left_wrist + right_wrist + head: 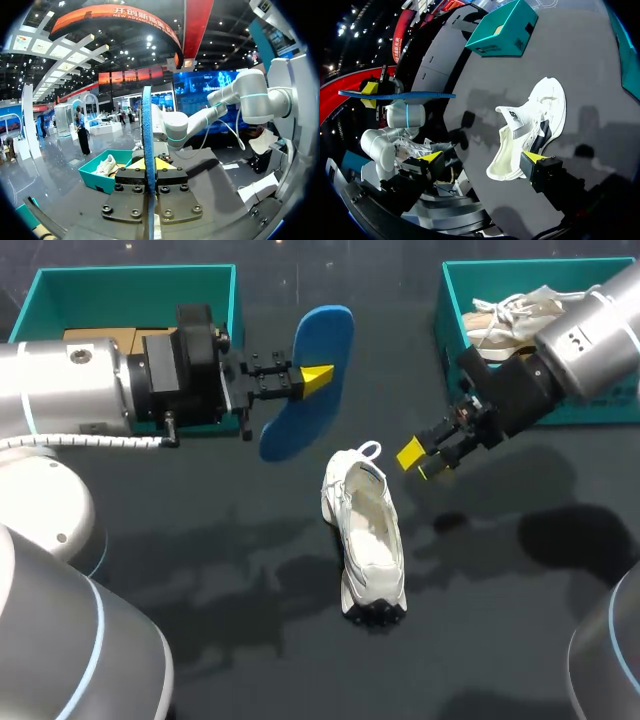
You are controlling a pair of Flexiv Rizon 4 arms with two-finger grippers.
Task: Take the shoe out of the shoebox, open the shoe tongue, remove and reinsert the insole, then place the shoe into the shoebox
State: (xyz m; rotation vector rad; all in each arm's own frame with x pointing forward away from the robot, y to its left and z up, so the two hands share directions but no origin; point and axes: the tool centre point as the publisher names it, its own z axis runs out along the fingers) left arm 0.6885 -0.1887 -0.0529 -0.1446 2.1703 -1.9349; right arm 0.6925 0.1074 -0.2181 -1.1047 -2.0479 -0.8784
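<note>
While the left gripper (pixel 318 378) is clamped on the blue insole (pixel 328 335) and holds it clear of the table (pixel 200 570), the white shoe (pixel 366 535) lies on the dark surface, apart from both grippers. In the head view its toe points to 12 o'clock.

- Insole: at 11 o'clock of the shoe.
- Right gripper (pixel 425 458): at 2 o'clock of the shoe, near the toe, jaws apart with nothing between them.
- Left wrist view: the insole (pixel 146 125) runs edge-on between the two fingers, and both press against it.
- Right wrist view: the shoe (pixel 535 117) stands upright ahead of the spread fingers (pixel 536 157).
- Teal box (pixel 130 290): at 10 o'clock of the shoe, with cardboard (pixel 100 338) inside.
- Second teal box (pixel 500 264): at 1 o'clock, holding a second shoe (pixel 510 315).
</note>
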